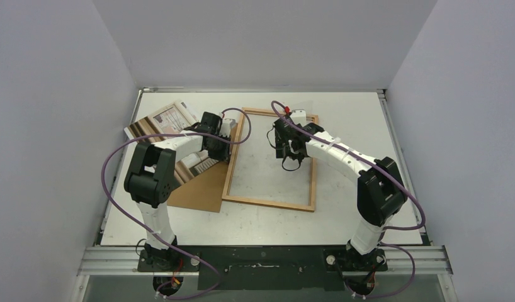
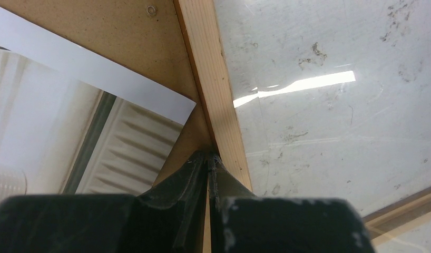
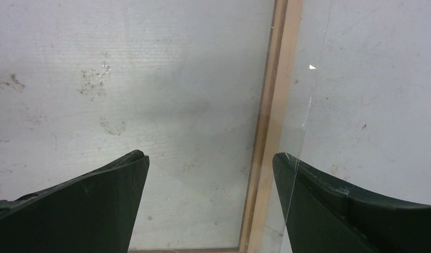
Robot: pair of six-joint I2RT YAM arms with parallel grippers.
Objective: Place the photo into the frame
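You have the frame (image 1: 271, 203) lying flat on the table (image 1: 349, 119), its left rail meeting the brown backing sheet (image 1: 201, 189). The photo (image 1: 164, 119) lies partly on that sheet. Your left gripper (image 1: 226, 148) is at the frame's left rail, and your right gripper (image 1: 283, 150) is over the frame's opening.

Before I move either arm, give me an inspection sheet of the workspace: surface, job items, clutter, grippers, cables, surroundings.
Surface: white table, scuffed and stained, with patches of glare.
Job's things: frame lies flat at the centre with no print in it; photo lies to its left on the backing board, partly hidden by the left arm.
Clutter: brown backing board against the frame's left rail; clear plastic sheet over the frame and past its right rail.
Grippers: left gripper shut, tips at the frame's left rail, nothing visibly held; right gripper open above the frame, holding nothing.
Cables: purple cables loop from both arms; one arcs over the frame's far left corner.
Surroundings: plain grey walls on three sides.
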